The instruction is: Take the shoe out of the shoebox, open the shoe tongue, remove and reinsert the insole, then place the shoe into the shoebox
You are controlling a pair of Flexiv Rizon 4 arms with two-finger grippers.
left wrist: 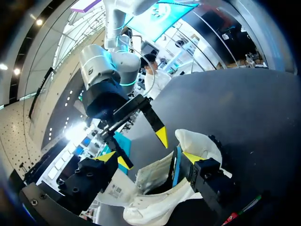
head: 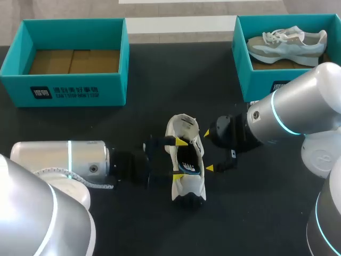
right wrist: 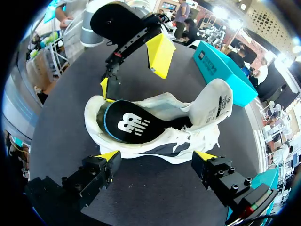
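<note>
A white shoe (head: 187,188) lies on the black table (head: 160,80) with its tongue (right wrist: 214,106) folded back. The black insole (right wrist: 127,125) sits inside it. My left gripper (head: 180,159) comes in from the left and stands open, its yellow tips spread wide over the shoe's opening (left wrist: 155,197). My right gripper (head: 208,151) is just right of the shoe, open, with the shoe (right wrist: 169,150) lying ahead of its fingers and nothing between them. In the left wrist view the left gripper (left wrist: 148,157) has one fingertip (left wrist: 190,157) by the shoe's inner edge and the other off it.
An empty teal shoebox (head: 64,80) stands at the back left. At the back right, a second teal shoebox (head: 250,69) holds another shoe (head: 287,42). A white cable loops partly under my left arm.
</note>
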